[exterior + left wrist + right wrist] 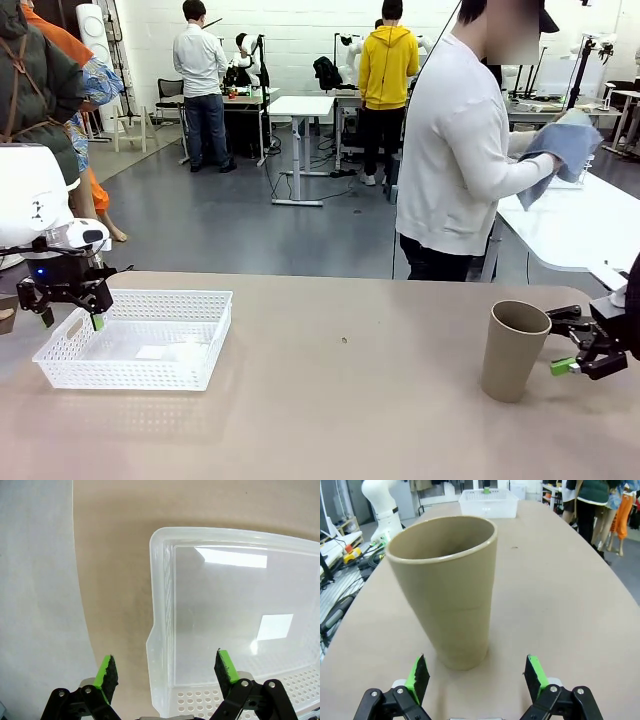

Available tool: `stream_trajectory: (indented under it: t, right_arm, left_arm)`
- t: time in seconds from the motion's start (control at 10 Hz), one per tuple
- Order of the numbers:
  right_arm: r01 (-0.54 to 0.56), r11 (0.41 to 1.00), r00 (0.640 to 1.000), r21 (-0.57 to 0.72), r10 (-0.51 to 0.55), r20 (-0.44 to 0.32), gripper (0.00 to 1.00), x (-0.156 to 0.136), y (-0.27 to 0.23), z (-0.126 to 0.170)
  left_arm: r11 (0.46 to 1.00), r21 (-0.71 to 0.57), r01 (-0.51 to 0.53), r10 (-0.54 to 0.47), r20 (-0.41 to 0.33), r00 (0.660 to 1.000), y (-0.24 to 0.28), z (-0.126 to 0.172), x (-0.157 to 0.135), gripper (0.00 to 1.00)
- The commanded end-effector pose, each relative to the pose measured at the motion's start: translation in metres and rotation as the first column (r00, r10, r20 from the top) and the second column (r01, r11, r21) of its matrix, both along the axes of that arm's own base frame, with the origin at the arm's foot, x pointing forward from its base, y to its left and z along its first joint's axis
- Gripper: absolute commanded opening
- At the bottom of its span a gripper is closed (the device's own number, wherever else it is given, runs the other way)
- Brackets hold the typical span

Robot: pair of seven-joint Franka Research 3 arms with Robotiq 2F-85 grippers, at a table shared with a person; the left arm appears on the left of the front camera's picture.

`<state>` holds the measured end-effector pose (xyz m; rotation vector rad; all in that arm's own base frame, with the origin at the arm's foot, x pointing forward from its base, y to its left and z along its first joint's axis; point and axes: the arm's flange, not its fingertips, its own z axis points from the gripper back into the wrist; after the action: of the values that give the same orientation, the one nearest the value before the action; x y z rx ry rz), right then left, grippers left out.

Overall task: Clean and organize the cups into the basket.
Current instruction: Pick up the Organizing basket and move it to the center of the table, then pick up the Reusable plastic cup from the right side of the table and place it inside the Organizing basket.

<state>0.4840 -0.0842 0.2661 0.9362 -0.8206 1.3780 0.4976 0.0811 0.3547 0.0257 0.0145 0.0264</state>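
Left gripper (72,320) spread wide, empty, hanging over the basket (125,372) end wall, table left | right gripper (562,341) released, just short of the upright tan cup (513,350), table right | bare beige table (340,410) | person (455,150) opposite, blue-grey cloth (565,145) in hand | grey floor, white desks behind

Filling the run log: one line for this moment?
left pincer: open, over basket rim | right pincer: open, facing upright tan cup, no contact | person: holding cloth
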Motion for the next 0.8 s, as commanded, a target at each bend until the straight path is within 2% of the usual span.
stream_trajectory:
  t: [0.0, 0.1, 0.6, 0.7]
  right_arm:
    - [0.057, 0.998, 0.998, -0.026, -0.057, -0.027, 1.0, 0.011, 0.007, -0.003]
    - [0.0, 1.0, 1.0, 0.0, 0.0, 0.0, 1.0, 0.0, 0.0, 0.0]
    - [0.012, 1.0, 1.0, -0.003, -0.012, -0.007, 1.0, 0.002, 0.001, -0.002]
    - [-0.036, 0.999, 0.999, -0.016, 0.036, 0.011, 1.0, 0.003, 0.012, -0.004]
  left_arm:
    - [1.0, -0.022, -0.007, 0.007, 0.023, 1.0, 0.002, 0.003, -0.002, 1.0]
    - [1.0, 0.0, 0.0, 0.0, 0.0, 1.0, 0.0, 0.0, 0.0, 1.0]
    - [1.0, 0.0, 0.001, -0.001, 0.0, 1.0, 0.0, 0.0, 0.0, 1.0]
    - [1.0, -0.004, -0.002, 0.002, -0.008, 1.0, 0.0, 0.0, 0.008, 1.0]
